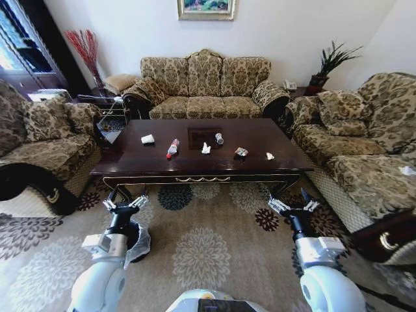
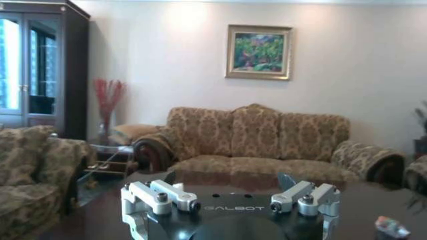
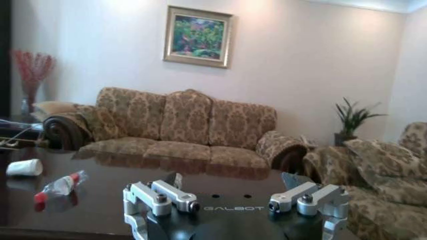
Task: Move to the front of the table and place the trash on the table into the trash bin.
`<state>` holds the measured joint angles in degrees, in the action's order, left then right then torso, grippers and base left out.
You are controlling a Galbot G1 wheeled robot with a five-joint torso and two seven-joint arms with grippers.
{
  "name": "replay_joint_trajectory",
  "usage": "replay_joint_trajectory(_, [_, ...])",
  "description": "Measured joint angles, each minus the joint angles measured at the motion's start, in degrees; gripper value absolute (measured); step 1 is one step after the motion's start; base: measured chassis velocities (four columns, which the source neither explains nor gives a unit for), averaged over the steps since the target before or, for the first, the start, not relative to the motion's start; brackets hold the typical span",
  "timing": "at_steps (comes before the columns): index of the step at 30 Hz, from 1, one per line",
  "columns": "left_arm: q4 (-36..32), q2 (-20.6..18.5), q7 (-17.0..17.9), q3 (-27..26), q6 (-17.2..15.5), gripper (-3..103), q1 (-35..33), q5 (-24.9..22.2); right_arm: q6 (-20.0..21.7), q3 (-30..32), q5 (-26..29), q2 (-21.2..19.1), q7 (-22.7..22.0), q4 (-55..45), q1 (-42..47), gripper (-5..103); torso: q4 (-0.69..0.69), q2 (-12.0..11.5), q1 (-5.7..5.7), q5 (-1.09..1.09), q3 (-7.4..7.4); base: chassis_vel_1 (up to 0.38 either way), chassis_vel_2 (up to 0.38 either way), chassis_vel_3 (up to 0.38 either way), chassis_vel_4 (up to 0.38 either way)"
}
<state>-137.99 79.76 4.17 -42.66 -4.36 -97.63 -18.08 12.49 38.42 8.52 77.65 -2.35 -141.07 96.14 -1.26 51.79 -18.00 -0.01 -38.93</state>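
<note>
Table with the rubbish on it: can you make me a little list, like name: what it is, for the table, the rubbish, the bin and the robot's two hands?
table: dark glossy coffee table, in front of the robot, sofas around it
trash on table: white paper cup, clear bottle with red label, tissue, small silver can, colourful wrapper, small white scrap
trash bin: black, white bag liner, on the carpet by the left arm
left gripper: open, empty, short of the table
right gripper: open, empty, short of the table
</note>
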Motion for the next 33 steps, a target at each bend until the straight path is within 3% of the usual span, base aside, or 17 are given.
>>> replay_joint_trajectory(9, [1.1,-0.8,-1.6,-0.1,-0.1,100,-1.2,-1.8,-0.3,1.5,1.7,-0.9,1.3,0.0,1.6,100,0.00,0.0,0.00,0.01,0.00,0.000,0.000,0.000,0.000])
replay_joint_trajectory(22, [1.1,0.8,-3.1,0.1,1.7,100,-2.7,-0.1,0.2,1.0,-1.3,1.1,0.1,-0.8,2.5,100,0.00,0.0,0.00,0.01,0.00,0.000,0.000,0.000,0.000])
replay_joint_trajectory(33, [1.1,1.5,-3.1,0.6,2.4,100,-3.1,1.3,-3.4,0.4,-2.5,2.8,1.1,0.2,3.5,100,0.00,0.0,0.00,0.02,0.00,0.022,0.018,-0.025,-0.029])
